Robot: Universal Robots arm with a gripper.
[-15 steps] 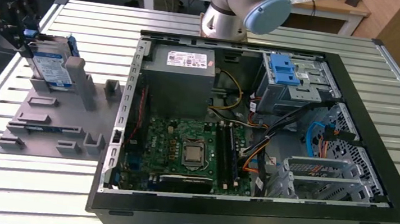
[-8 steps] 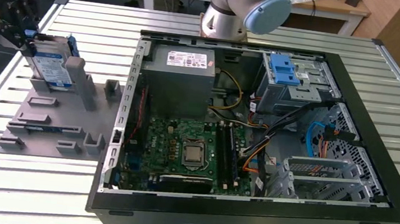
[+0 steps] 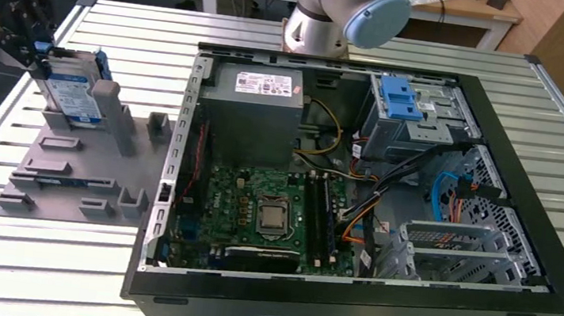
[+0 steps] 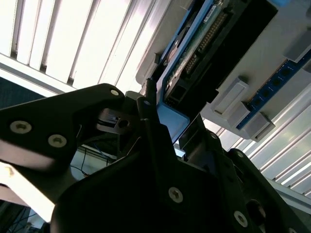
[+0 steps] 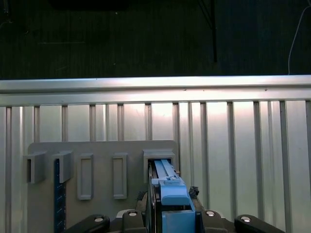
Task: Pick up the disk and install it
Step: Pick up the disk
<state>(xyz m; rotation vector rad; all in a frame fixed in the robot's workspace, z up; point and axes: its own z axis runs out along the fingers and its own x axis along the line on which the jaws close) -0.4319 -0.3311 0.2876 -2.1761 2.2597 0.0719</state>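
The disk stands on edge in a slot of the grey holder plate at the exterior view's left, silver with a blue-and-white label and a blue carrier. My gripper is at its far-left end, fingers either side of the carrier and shut on it. In the first wrist view the blue carrier runs between my fingers into the holder's slot. In the second wrist view a dark finger presses the carrier edge of the disk.
The open computer case lies to the exterior view's right, holding a grey power supply, motherboard and drive cage with blue latch. The arm's base stands behind it. The slatted table's edge lies beyond the holder.
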